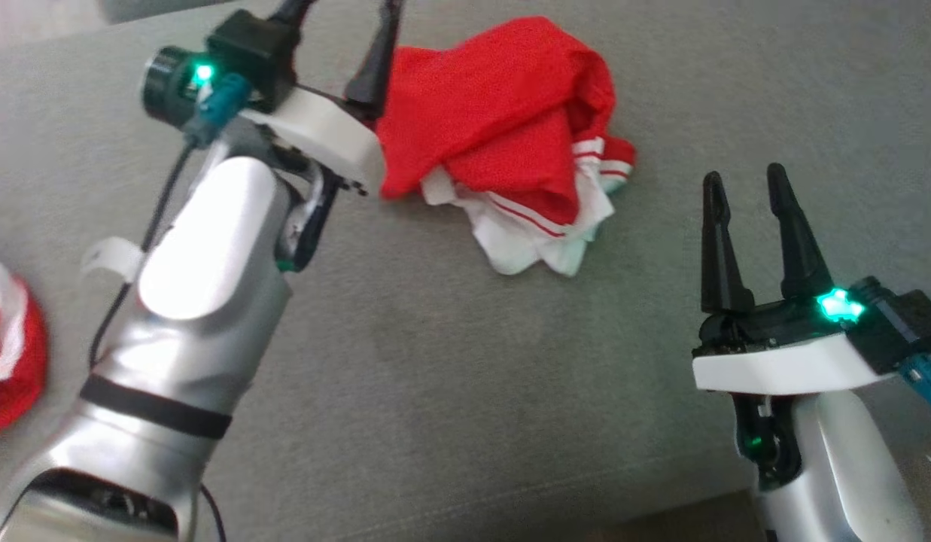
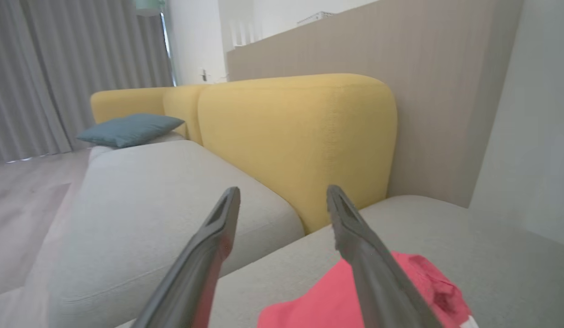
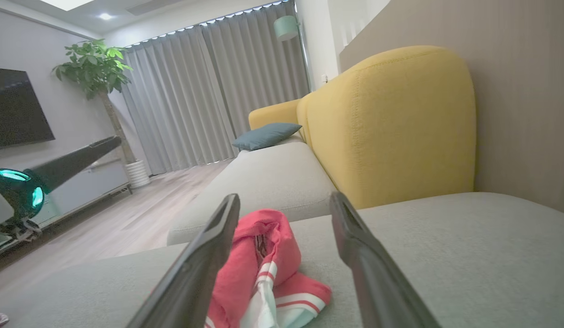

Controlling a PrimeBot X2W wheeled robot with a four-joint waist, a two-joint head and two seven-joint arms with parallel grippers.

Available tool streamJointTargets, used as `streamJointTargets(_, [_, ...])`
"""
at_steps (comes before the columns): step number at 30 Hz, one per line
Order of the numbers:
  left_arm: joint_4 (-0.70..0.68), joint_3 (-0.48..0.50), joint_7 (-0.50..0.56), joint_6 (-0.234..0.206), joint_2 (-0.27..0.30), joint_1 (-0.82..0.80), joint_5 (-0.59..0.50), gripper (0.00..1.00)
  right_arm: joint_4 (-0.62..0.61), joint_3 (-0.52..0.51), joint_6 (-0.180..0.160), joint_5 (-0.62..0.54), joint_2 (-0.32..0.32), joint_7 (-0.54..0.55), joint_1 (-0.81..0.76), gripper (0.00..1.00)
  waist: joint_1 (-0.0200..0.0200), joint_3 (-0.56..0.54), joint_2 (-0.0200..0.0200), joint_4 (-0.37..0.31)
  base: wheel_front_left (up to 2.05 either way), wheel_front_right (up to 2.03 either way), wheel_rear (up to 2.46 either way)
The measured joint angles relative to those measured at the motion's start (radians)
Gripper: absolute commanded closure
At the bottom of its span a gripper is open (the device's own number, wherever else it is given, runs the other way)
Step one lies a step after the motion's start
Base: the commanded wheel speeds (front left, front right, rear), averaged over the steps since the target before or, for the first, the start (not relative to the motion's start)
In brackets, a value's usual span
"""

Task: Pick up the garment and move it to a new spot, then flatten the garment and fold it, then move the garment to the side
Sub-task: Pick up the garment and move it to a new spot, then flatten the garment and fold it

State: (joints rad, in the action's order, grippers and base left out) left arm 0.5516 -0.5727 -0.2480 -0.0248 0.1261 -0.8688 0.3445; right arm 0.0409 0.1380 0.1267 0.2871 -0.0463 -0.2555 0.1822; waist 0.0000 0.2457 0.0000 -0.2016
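Softly crumpled red garment (image 1: 503, 128) lies on grey upholstery (image 1: 435, 376).

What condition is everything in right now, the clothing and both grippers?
Red and white fabric garment: crumpled in a heap on the grey seat.
Left gripper: open, at the garment's edge, holding nothing.
Right gripper: open, apart from the garment.
Teal fabric cushion: lying flat.
Second red and white cloth, left edge: bunched.

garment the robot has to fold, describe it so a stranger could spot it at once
On the grey seat, look beside the left gripper. The garment is the crumpled red heap with white striped trim underneath, mid-seat; the other red bundle sits far left, at the view's edge.
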Motion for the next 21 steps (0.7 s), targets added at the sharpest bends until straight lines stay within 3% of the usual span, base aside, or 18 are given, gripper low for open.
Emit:
streamJointTargets(5, [-0.08,0.073,-0.008,-0.021,0.042,0.065,0.002,0.0,0.022,-0.026,0.0,-0.02,0.0,0.0,-0.008,0.0,0.0,-0.033,0.0,0.077,0.0,0.0,0.0])
streamJointTargets(12, [-0.234,0.145,-0.008,-0.085,0.085,0.411,0.001,0.0,0.063,-0.077,0.0,-0.06,0.001,0.0,-0.051,0.0,0.0,-0.091,0.0,0.195,0.0,0.0,0.0])
streamJointTargets(17, [-0.315,0.174,-0.008,-0.119,0.081,0.6,-0.026,0.0,0.112,-0.095,0.0,-0.074,0.001,0.0,-0.105,0.0,0.0,-0.146,0.0,0.259,0.0,0.0,0.0])
streamJointTargets(21, [-0.353,0.216,-0.008,-0.126,0.038,0.713,-0.02,0.0,0.133,-0.094,0.0,-0.084,0.001,0.0,-0.134,0.0,0.0,-0.185,0.0,0.29,0.0,0.0,0.0])
